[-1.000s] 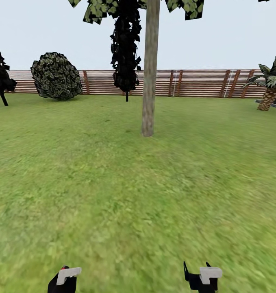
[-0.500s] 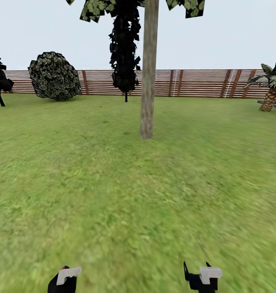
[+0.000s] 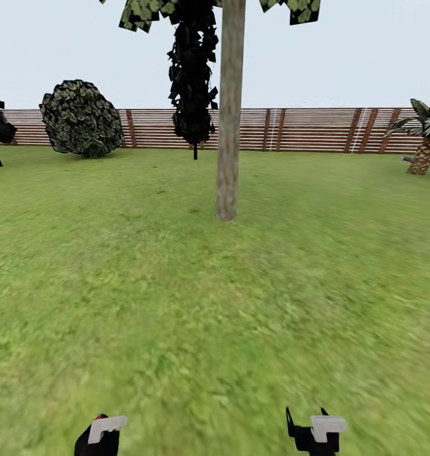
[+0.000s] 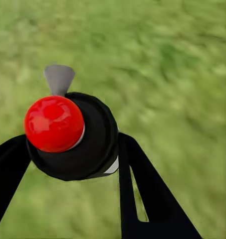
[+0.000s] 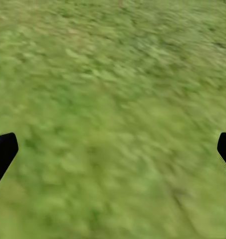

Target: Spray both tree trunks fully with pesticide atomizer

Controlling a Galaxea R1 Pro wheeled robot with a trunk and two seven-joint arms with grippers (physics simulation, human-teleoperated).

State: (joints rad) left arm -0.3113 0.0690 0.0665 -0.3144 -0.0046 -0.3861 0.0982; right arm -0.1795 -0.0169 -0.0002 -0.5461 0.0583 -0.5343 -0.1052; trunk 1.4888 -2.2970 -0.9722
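Atomizer (image 4: 68,134) gripped in left pincer (image 4: 73,164): black body, red cap, grey nozzle, over grass (image 4: 182,59), lower left of head frame. Right pincer (image 5: 113,147) spread wide, empty, lower right of head frame. Tree trunk (image 3: 228,126) dead centre, well apart across lawn; fence (image 3: 303,130) behind, bush (image 3: 82,118) upper left, palm (image 3: 425,136) right edge. Probably approach phase. Advice: close in, raise left arm, aim nozzle square at trunk, sweep base to top, then circle for full coverage.
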